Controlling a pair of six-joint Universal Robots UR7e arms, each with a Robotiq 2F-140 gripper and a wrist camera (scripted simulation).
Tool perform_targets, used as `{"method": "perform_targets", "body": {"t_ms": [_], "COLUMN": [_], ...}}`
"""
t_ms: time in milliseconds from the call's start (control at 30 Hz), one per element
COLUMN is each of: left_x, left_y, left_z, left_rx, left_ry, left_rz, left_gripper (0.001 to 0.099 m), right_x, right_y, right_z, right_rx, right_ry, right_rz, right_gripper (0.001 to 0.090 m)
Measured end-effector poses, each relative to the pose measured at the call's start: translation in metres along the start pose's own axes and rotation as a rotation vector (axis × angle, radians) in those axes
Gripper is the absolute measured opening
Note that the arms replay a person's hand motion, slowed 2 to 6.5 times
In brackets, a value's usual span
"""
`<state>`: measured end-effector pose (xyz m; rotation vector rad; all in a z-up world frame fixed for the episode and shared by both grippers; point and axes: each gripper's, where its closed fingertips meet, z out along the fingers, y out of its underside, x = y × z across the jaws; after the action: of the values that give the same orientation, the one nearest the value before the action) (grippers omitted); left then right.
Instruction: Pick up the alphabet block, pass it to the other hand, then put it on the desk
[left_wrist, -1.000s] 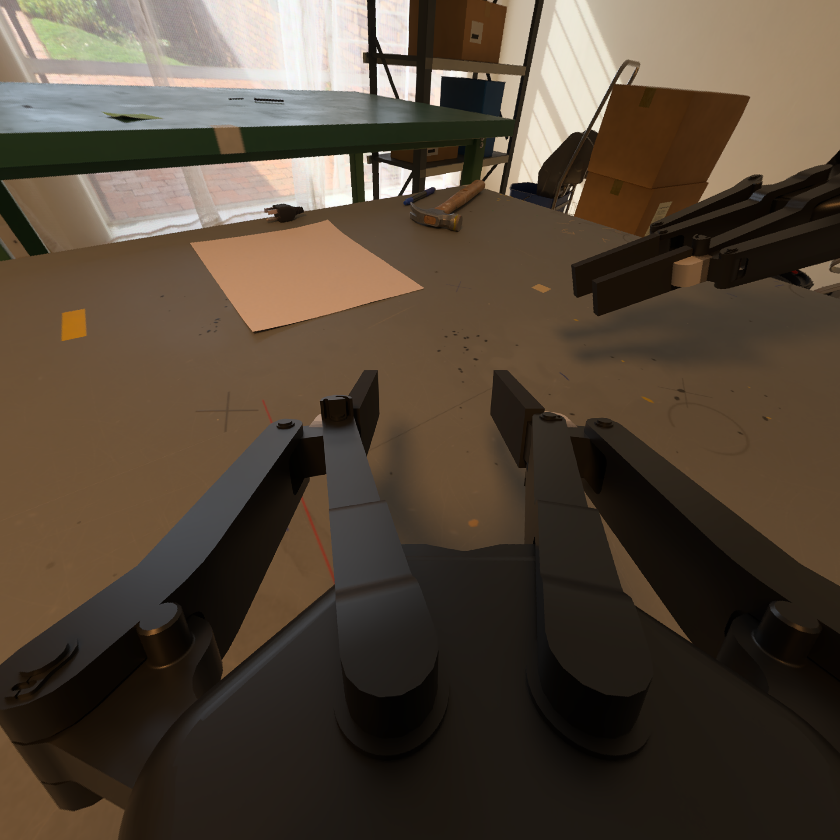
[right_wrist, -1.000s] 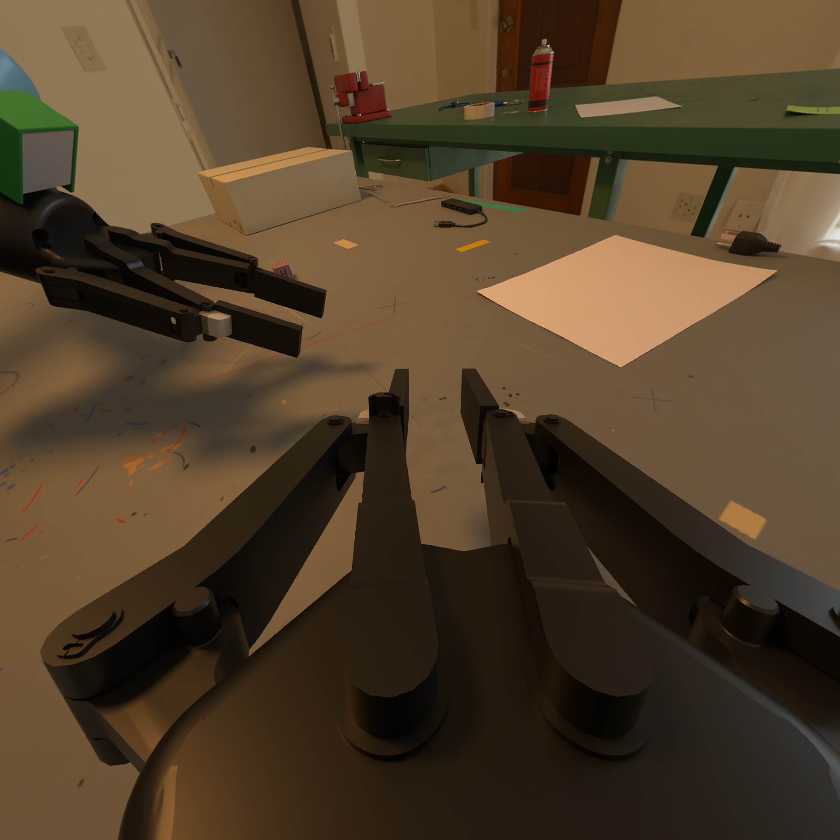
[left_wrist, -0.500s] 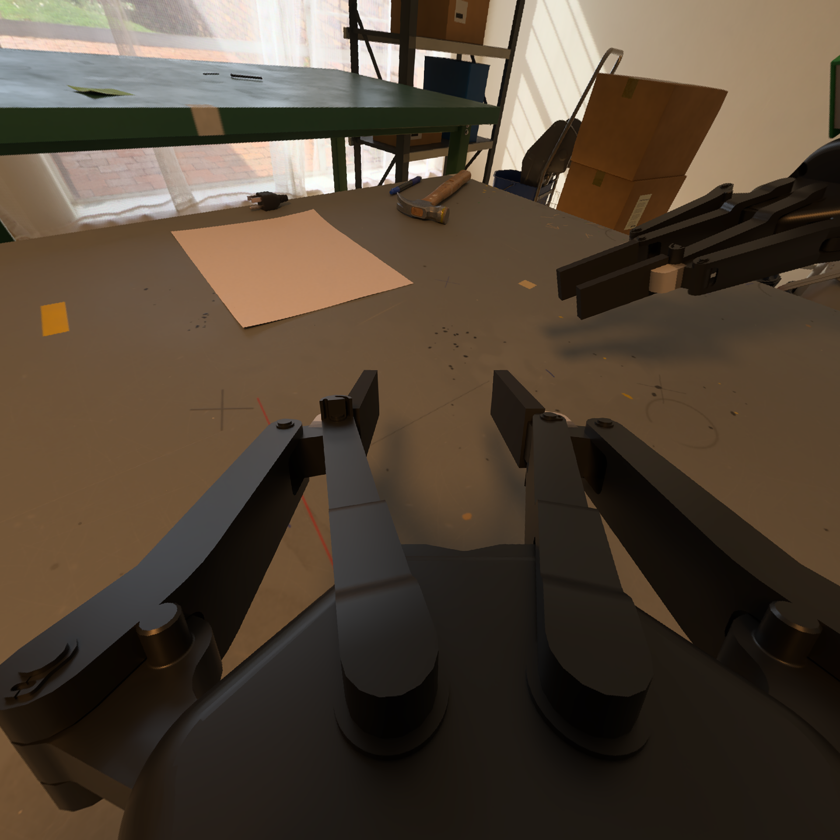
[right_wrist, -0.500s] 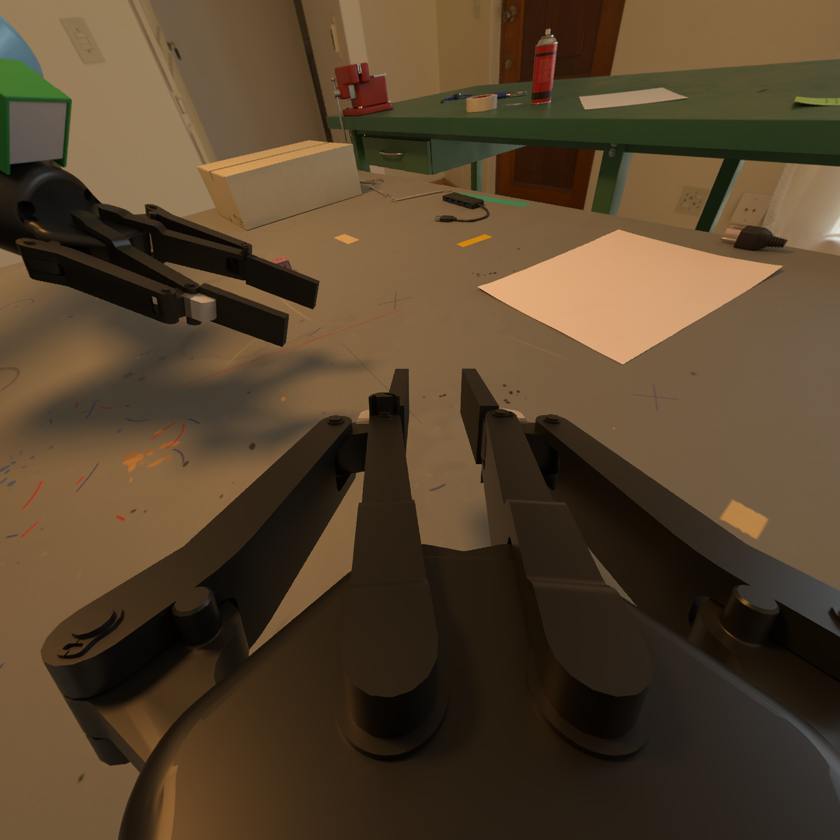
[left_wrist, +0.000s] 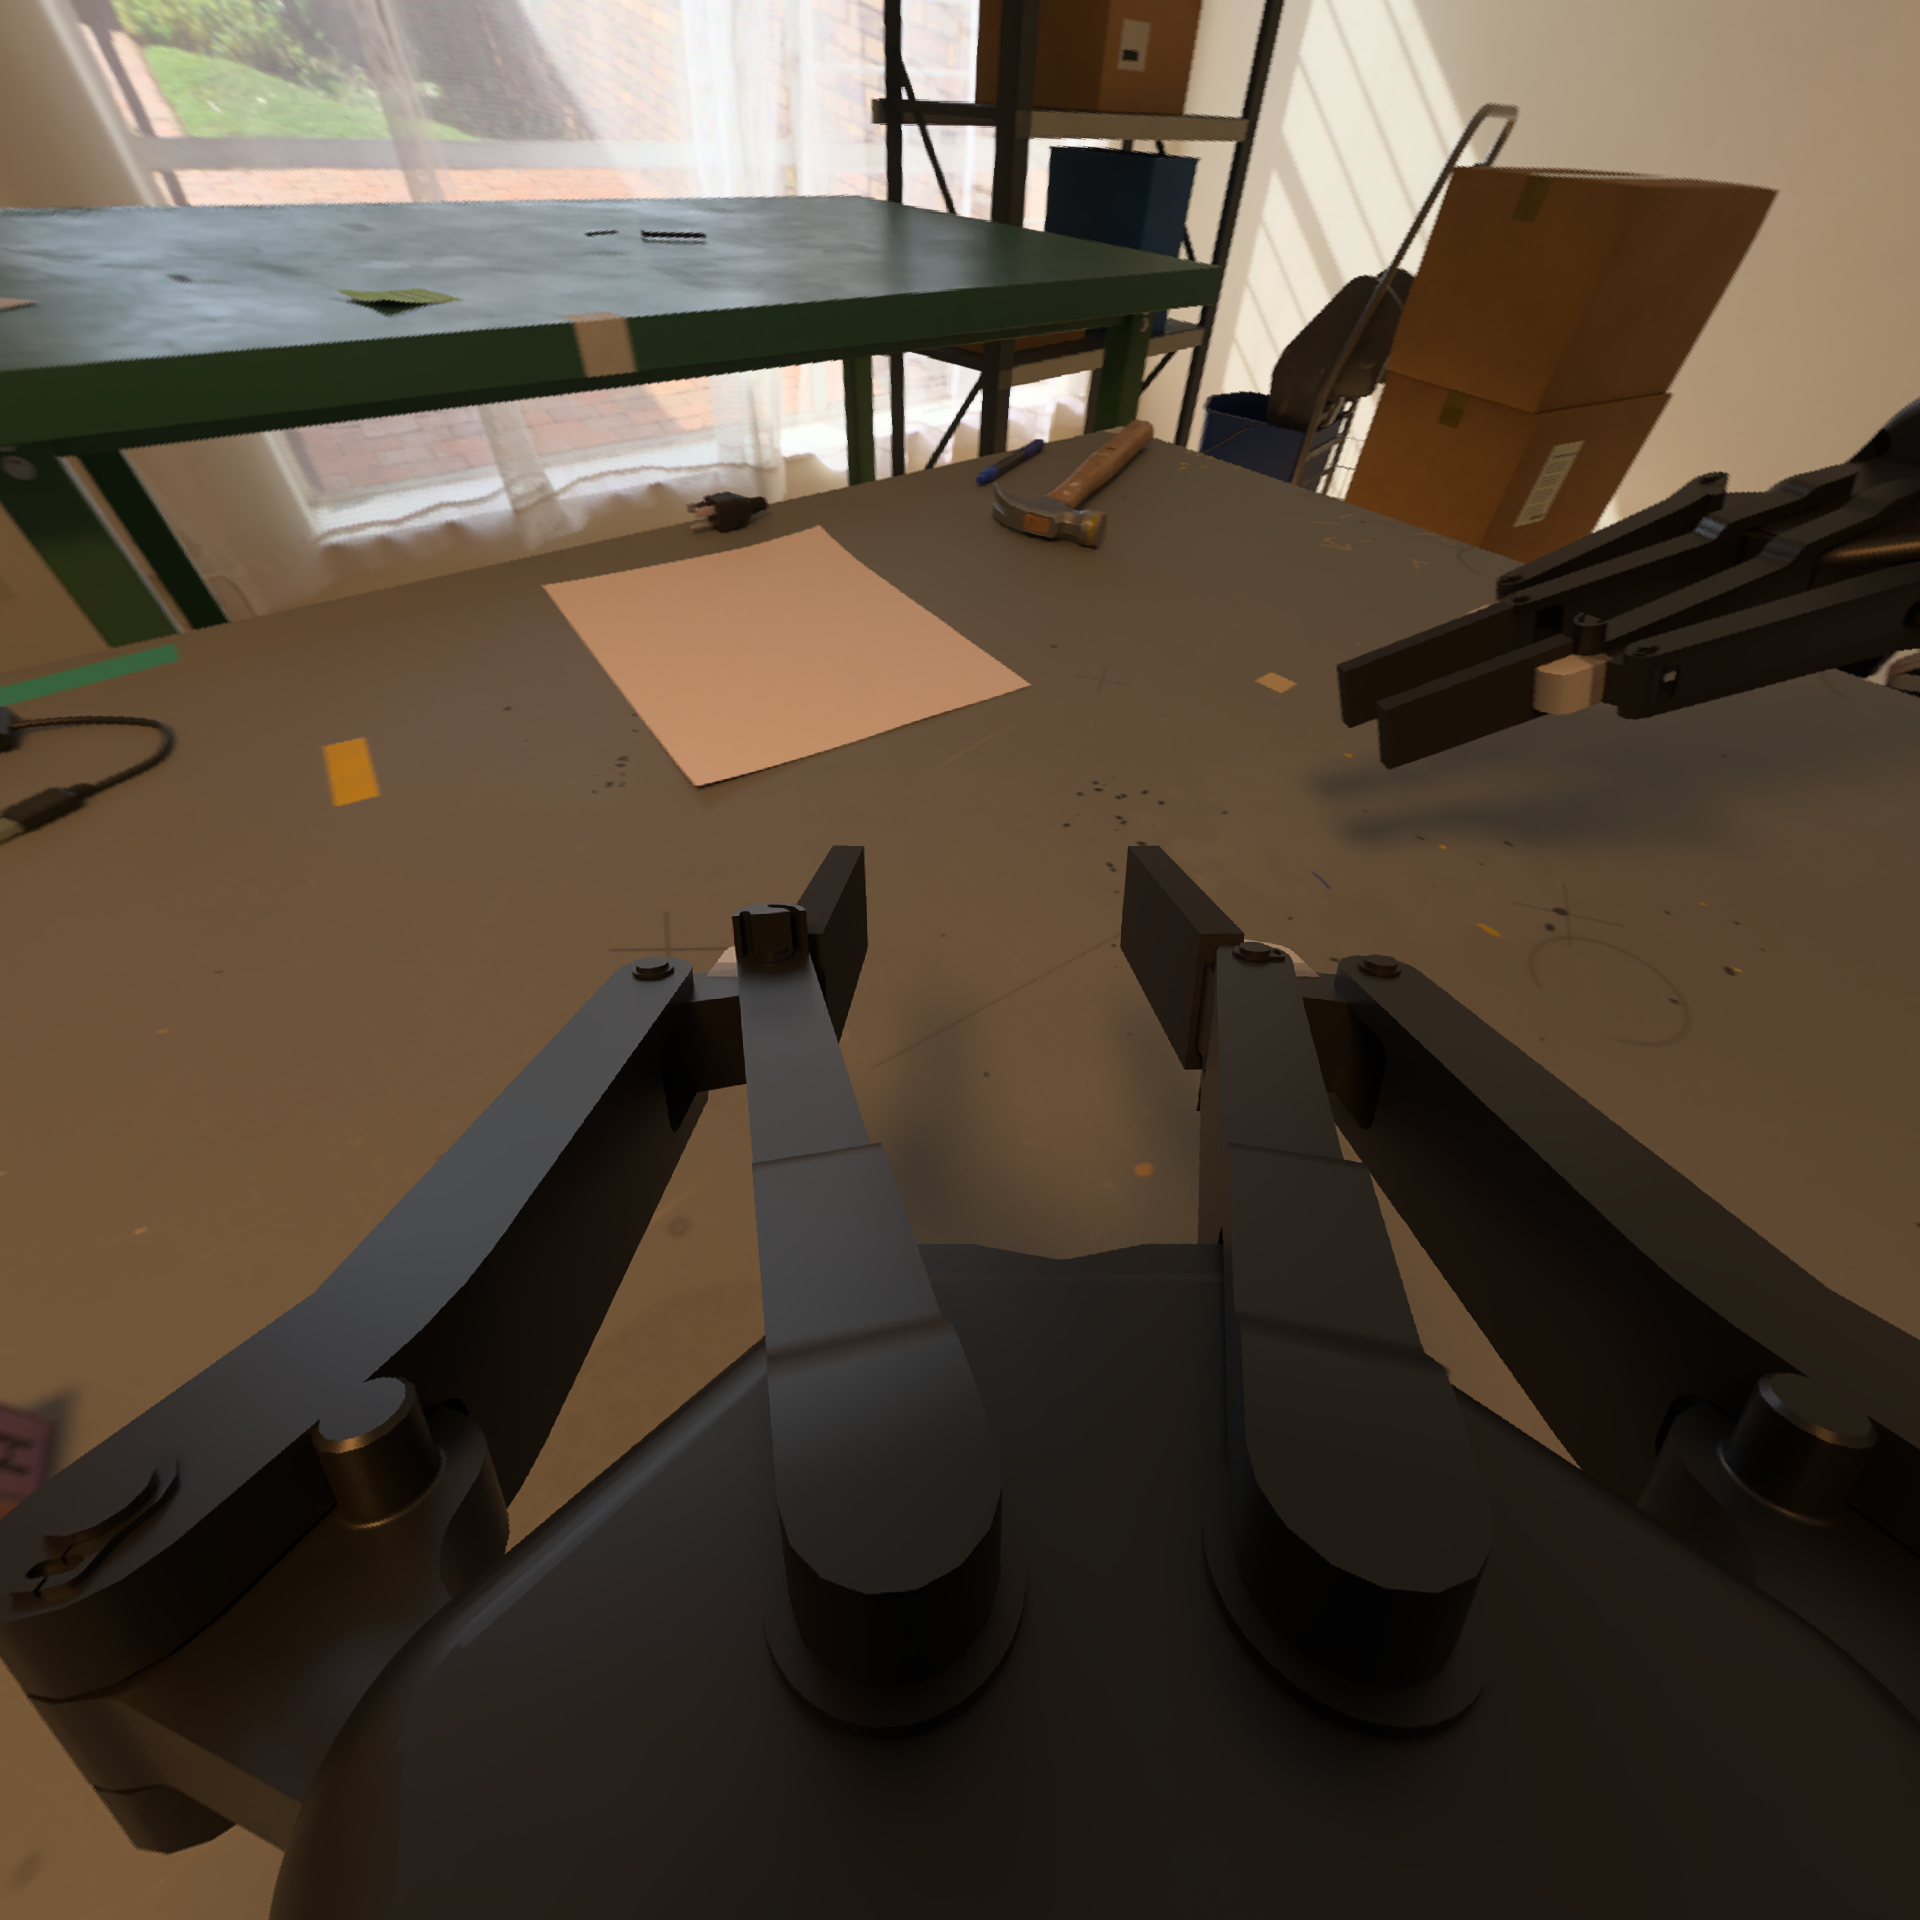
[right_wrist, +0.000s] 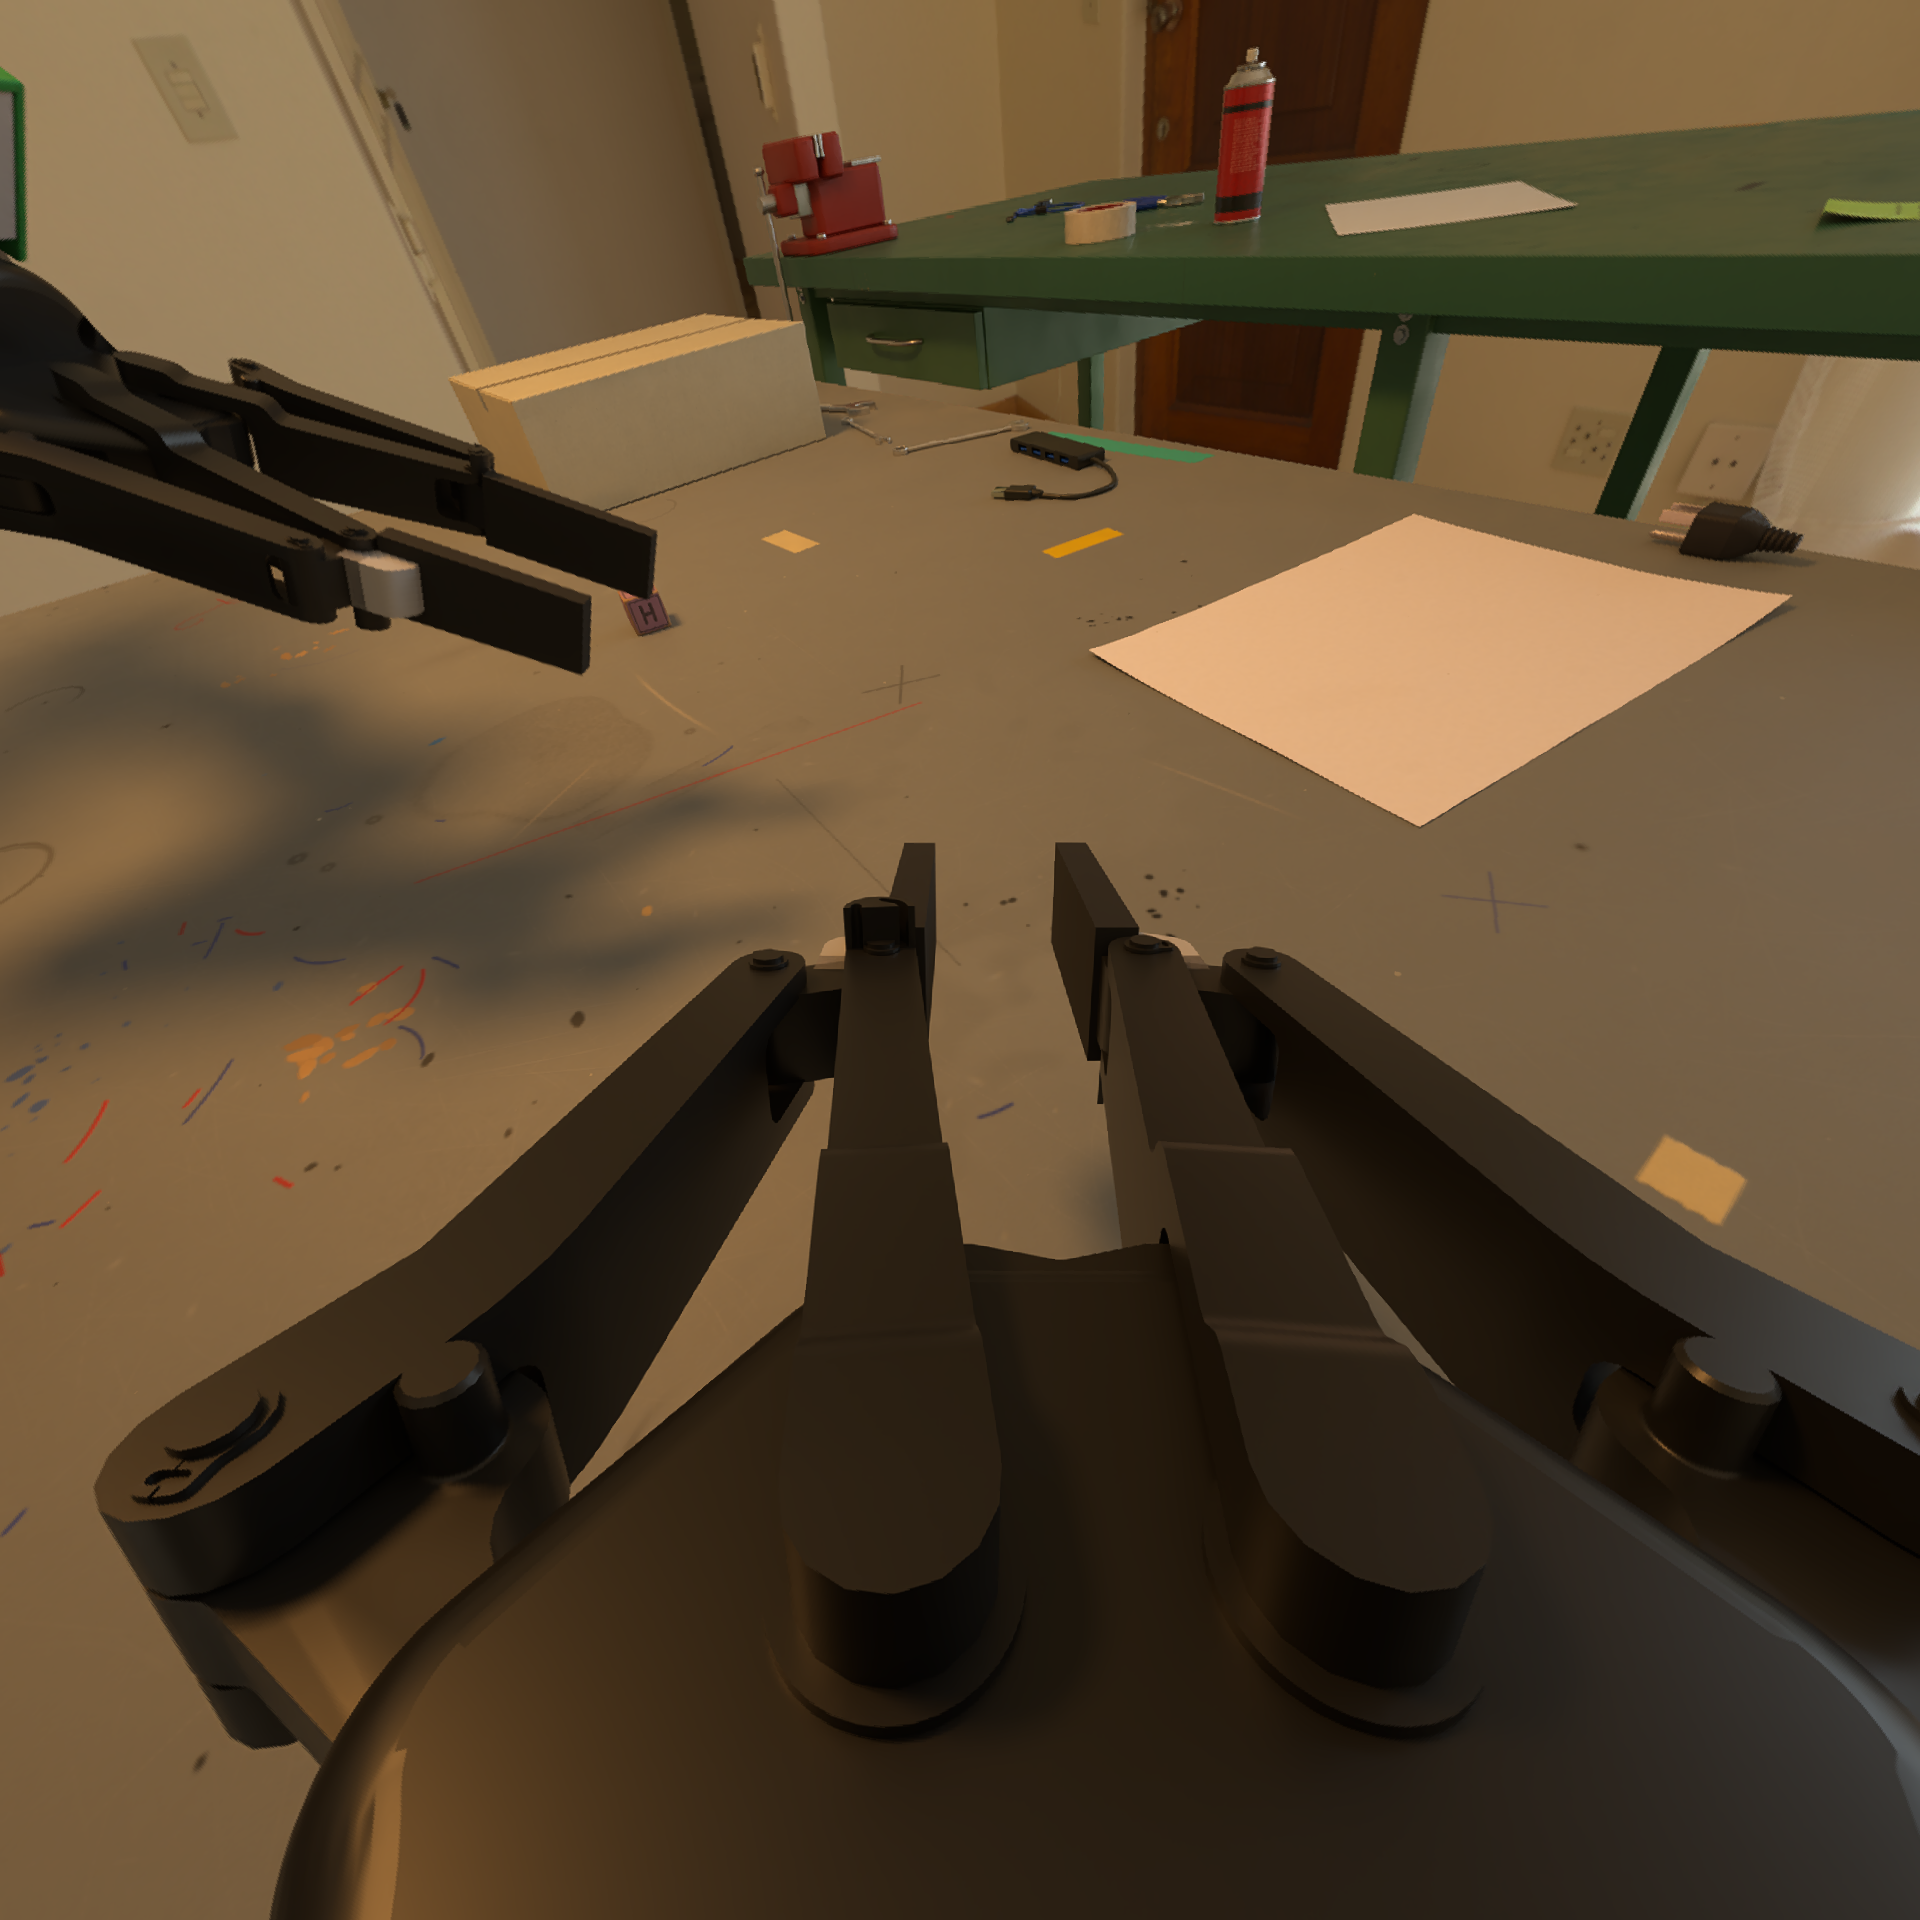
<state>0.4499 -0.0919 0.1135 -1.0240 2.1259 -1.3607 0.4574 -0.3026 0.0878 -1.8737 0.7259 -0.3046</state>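
The alphabet block (right_wrist: 647, 613) is a small purple cube on the brown desk (right_wrist: 935, 748), apart from both grippers. In the right wrist view it lies just beyond the left gripper's (right_wrist: 618, 597) tips. It also shows as a blurred pink patch at the lower left edge of the left wrist view (left_wrist: 21, 1444). My left gripper (left_wrist: 992, 883) is open and empty above the desk. My right gripper (right_wrist: 992, 873) is empty, its jaws only narrowly apart. It also shows at the right of the left wrist view (left_wrist: 1366, 712).
A sheet of paper (left_wrist: 779, 655) lies on the desk's far middle. A hammer (left_wrist: 1070, 499), a plug (left_wrist: 727, 511) and a USB hub (right_wrist: 1055, 452) lie near the far edges. A cardboard box (right_wrist: 644, 400) stands behind the block. A green table (left_wrist: 520, 281) stands beyond.
The left gripper has risen and drawn back to the left in the right wrist view, and its own view has swung, bringing the block into its lower left edge. The right gripper has hardly moved.
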Motion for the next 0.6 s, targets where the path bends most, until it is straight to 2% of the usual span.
{"method": "perform_targets", "body": {"t_ms": [233,400,600], "left_x": [-0.032,-0.058,-0.089], "left_y": [-0.007,-0.007,0.000], "left_z": [-0.024,-0.041,-0.060], "left_rx": [-0.025,-0.082,-0.193], "left_ry": [-0.107,-0.182,-0.252], "left_rz": [0.002,-0.011,-0.032], "left_gripper": [0.0661,0.0665,0.0689], "right_x": [0.000,0.001,0.001], "right_y": [-0.002,-0.003,-0.005], "right_z": [-0.002,-0.004,-0.007], "right_rx": [0.006,0.012,0.021], "right_ry": [-0.010,-0.018,-0.028], "right_rz": [0.013,0.022,0.032], "right_gripper": [0.0305,0.0304,0.0303]}}
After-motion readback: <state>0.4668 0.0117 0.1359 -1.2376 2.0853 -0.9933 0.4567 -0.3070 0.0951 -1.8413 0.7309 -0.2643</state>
